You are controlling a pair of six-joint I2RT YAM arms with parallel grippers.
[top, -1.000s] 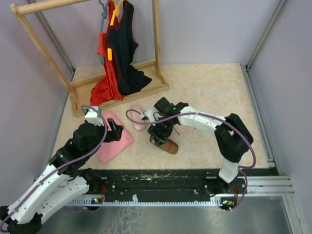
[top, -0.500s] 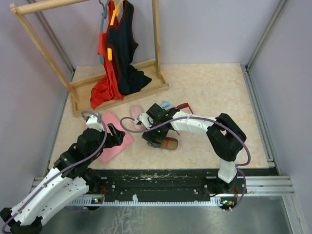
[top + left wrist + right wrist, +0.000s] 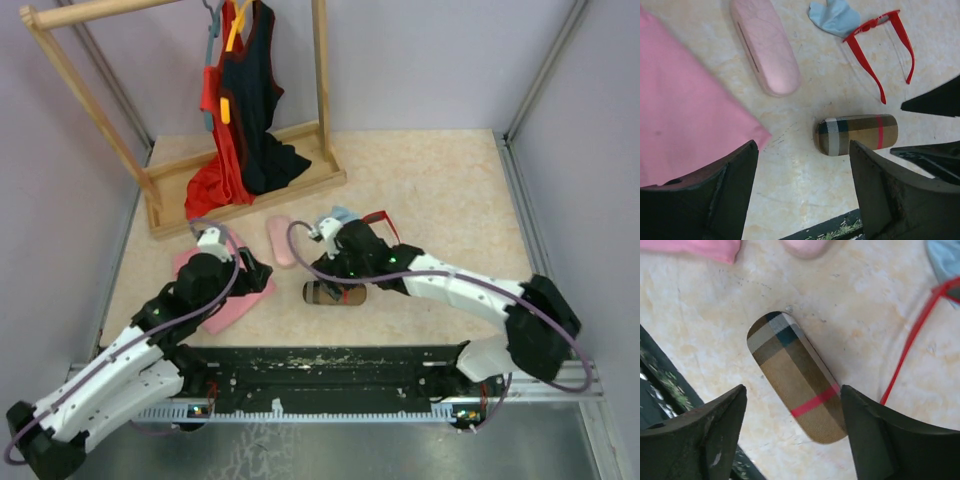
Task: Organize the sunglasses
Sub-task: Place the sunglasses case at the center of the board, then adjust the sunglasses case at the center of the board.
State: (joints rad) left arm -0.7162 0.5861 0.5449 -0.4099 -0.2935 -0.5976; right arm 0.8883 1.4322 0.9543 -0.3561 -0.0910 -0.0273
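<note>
Looks partway at best. Shows left gripper spread wide and empty beside the large pink fabric cloth, and right gripper likewise spread, gripping nothing, above the closed brown plaid oval case at frame centre. Leaves the red plastic-framed sunglasses, arms unfolded, uncased at upper right, just beside a small light-blue cloth. Cannot spot a second pair.
</note>
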